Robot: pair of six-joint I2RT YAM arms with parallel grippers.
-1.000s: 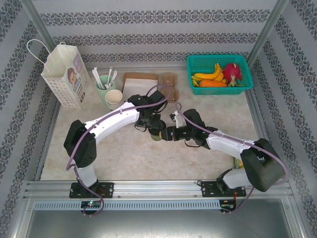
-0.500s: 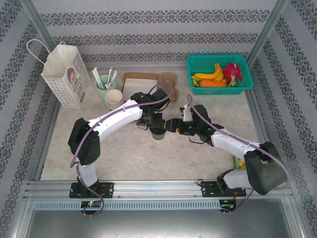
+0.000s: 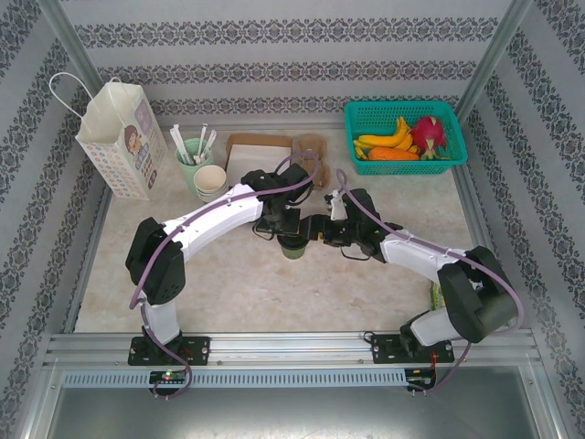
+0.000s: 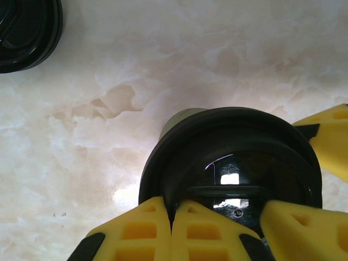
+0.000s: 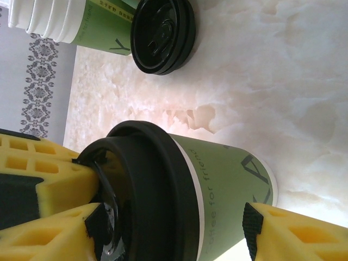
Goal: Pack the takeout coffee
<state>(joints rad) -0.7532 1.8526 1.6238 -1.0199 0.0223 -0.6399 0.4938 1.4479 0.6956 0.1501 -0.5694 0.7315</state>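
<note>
The takeout coffee, a green-and-cream cup with a black lid, stands upright on the marble table near the middle. My left gripper is above it, its yellow fingers pinched on the lid's raised rim. In the left wrist view the left gripper sits at the near edge of the lid. My right gripper comes in from the right and is open. In the right wrist view the right gripper has the cup between its fingers, one by the lid top, the other by the lower wall.
A paper bag stands at the back left, beside a mint mug of sticks and stacked lidless cups. Spare black lids lie near the cup. Brown card trays and a green fruit basket sit at the back.
My right arm has moved slightly farther back, bringing its open gripper up around the cup. The left gripper and cup held nearly still.
</note>
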